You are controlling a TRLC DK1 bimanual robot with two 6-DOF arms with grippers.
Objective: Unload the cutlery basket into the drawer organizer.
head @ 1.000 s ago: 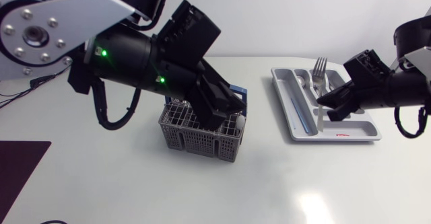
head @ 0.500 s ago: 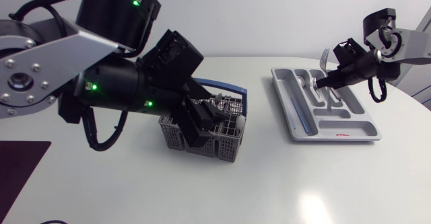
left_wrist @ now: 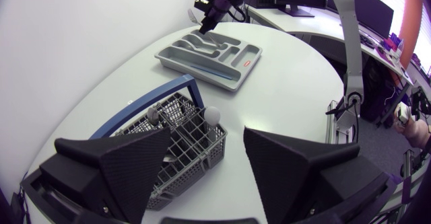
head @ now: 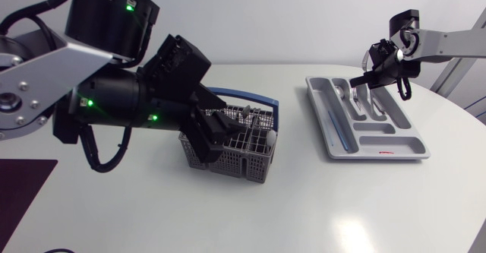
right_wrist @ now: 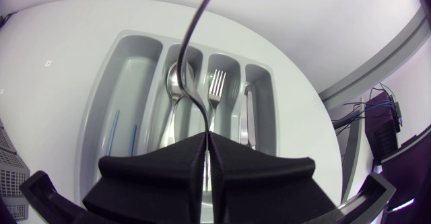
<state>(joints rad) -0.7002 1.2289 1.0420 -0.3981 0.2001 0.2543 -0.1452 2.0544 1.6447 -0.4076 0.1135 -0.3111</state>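
Drawer organizer lies on the right of the table, its long slots running away from the near edge. The cutlery basket stands well apart from it at mid-table, and still holds pieces, among them a round-ended one. The left gripper is the nearer to the basket: it hangs just above the basket's near side with fingers spread wide and nothing between them. The right gripper hovers over the organizer's far end, clamped together on a thin metal piece of cutlery seen edge-on, so I cannot tell its kind. That piece reaches out ahead of the fingers, its long axis roughly in line with the slots, above the ones holding a spoon and a fork. Placing it looks like mostly a matter of lowering it.
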